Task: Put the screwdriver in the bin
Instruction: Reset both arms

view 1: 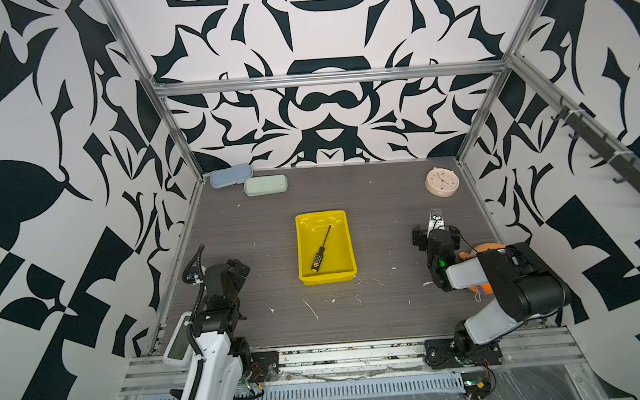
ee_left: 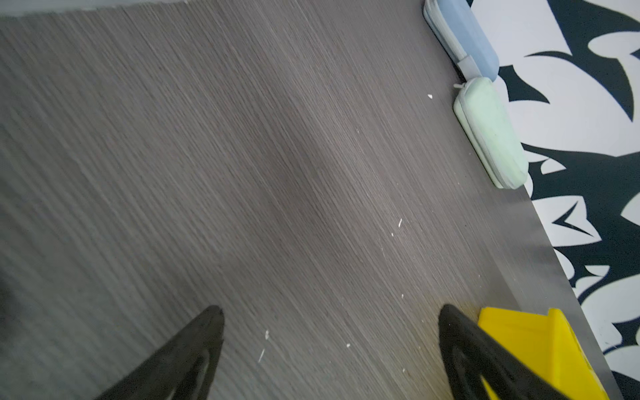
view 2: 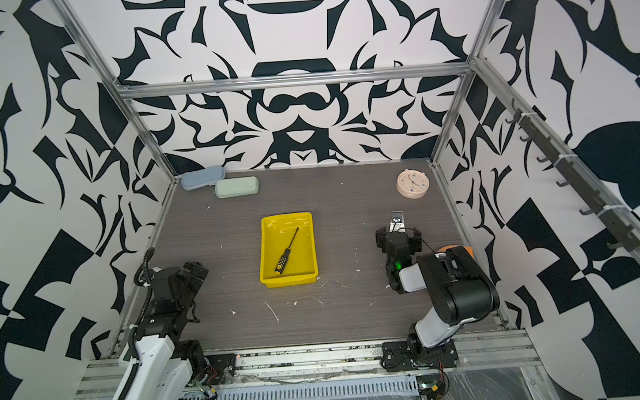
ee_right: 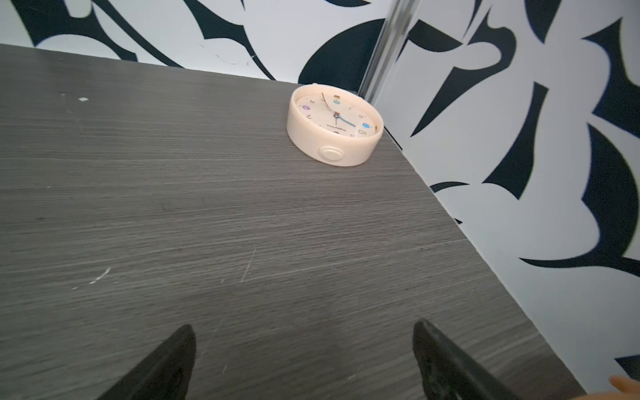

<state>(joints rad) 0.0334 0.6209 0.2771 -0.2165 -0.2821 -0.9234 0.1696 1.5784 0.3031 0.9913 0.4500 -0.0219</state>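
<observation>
Screwdriver (view 1: 321, 249) lies flat on the floor of the bin (view 1: 327, 278), set a little diagonal, and neither gripper touches it. Its handle is black with small yellow dots and a yellow-orange cap, and it lies near the bin wall on the robot's side. The thin dark metal shaft points away from both arms. The bin is a shallow rectangular tray of bright yellow smooth plastic with low walls and a rim. It stands between the two grippers, apart from each.

In the left wrist view the left gripper (ee_left: 331, 308) has its two black pointed fingers spread wide with nothing between them, above the bare table (ee_left: 242, 173). One yellow corner of the bin shows just beside one finger.

The right gripper (ee_right: 303, 325) is also spread wide and empty, above the same grey table, which has a fine wood-grain texture and some small white chips and scratches.

Ahead of the right gripper, well apart, a round cream plastic clock (ee_right: 334, 124) lies face up. Far ahead of the left gripper, two oblong cases with rounded ends lie end to end, one pale blue (ee_left: 464, 38) and one pale green (ee_left: 491, 135).
</observation>
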